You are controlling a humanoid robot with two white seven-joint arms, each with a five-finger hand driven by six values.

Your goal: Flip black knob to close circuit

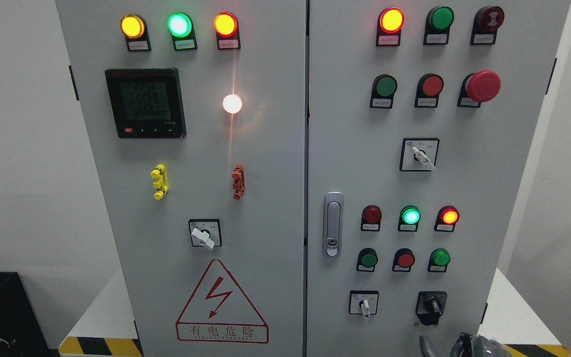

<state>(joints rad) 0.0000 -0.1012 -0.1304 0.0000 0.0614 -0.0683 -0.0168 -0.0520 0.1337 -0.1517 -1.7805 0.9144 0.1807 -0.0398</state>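
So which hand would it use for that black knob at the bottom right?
Probably the right hand: its tips show at the bottom edge just below the black knob on the right door. The left hand is out of view. Whether the knob is already flipped, the picture cannot tell.

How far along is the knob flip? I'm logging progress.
The black knob sits low on the right door, its handle roughly upright; whether that means closed, I cannot tell. A hand shows just below it, not touching. This fits reaching in or drawing away.
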